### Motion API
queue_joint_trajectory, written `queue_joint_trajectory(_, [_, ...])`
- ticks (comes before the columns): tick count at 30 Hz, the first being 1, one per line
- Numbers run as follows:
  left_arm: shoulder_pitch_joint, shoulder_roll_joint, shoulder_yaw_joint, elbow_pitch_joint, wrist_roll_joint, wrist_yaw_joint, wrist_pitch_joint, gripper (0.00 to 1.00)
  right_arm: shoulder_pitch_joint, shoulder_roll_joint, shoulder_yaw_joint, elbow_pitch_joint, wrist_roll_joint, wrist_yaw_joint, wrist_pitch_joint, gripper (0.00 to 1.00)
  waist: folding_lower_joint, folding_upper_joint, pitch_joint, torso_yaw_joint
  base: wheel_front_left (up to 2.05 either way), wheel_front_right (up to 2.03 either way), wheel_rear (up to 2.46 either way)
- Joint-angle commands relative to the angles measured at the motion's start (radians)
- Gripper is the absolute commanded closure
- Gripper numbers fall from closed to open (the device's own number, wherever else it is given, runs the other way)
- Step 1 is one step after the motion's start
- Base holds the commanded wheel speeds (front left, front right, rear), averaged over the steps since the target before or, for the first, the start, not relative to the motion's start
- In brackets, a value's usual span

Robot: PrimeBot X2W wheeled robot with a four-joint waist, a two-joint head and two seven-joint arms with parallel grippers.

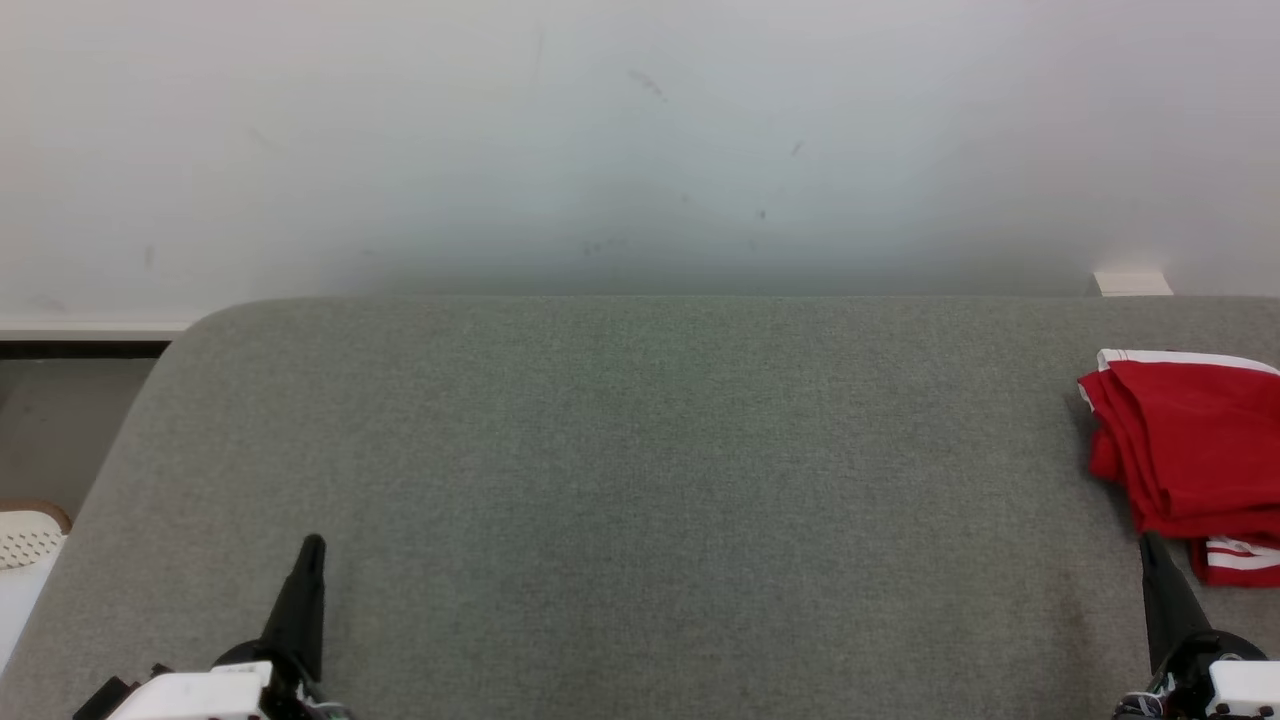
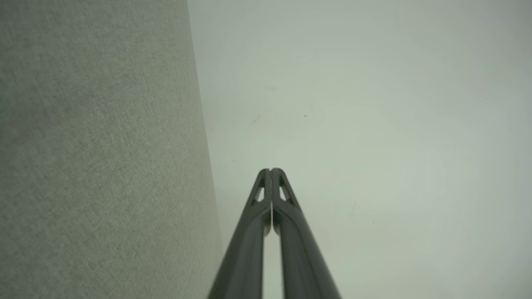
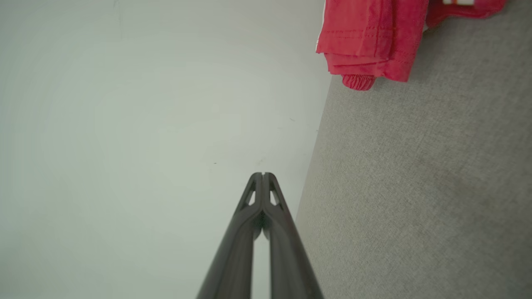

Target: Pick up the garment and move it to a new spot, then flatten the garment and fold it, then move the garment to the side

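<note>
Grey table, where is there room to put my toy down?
The whole middle of the grey table is bare, from the left fingers across to the right fingers and back to the wall. The right edge is crowded: the folded red garment lies there.

1. This is a plain, sparsely furnished indoor room, more like a test space than a home, though which it is cannot be told for certain.
2. A wide desk (image 1: 640,480) covered in grey woven fabric stands against a bare pale wall (image 1: 400,150) with small scuffs.
3. A white perforated basket (image 1: 25,535) sits beside the desk's left edge.
</note>
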Motion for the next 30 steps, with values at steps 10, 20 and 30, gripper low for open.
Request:
queue_joint_trajectory(10, [-0.006, 0.003, 0.002, -0.003, -0.014, 0.001, 0.003, 1.0, -0.012, 0.0, -0.005, 0.003, -0.005, -0.002, 0.004, 1.0, 0.0, 0.0, 0.0, 0.0, 0.0, 0.0, 0.0])
queue_joint_trajectory(20, [-0.006, 0.003, 0.002, -0.003, -0.014, 0.001, 0.003, 1.0, -0.012, 0.0, -0.005, 0.003, -0.005, -0.002, 0.004, 1.0, 0.0, 0.0, 0.0, 0.0, 0.0, 0.0, 0.0])
queue_joint_trajectory(30, [-0.006, 0.003, 0.002, -0.003, -0.014, 0.001, 0.003, 1.0, -0.012, 0.0, -0.005, 0.003, -0.005, -0.002, 0.004, 1.0, 0.0, 0.0, 0.0, 0.0, 0.0, 0.0, 0.0])
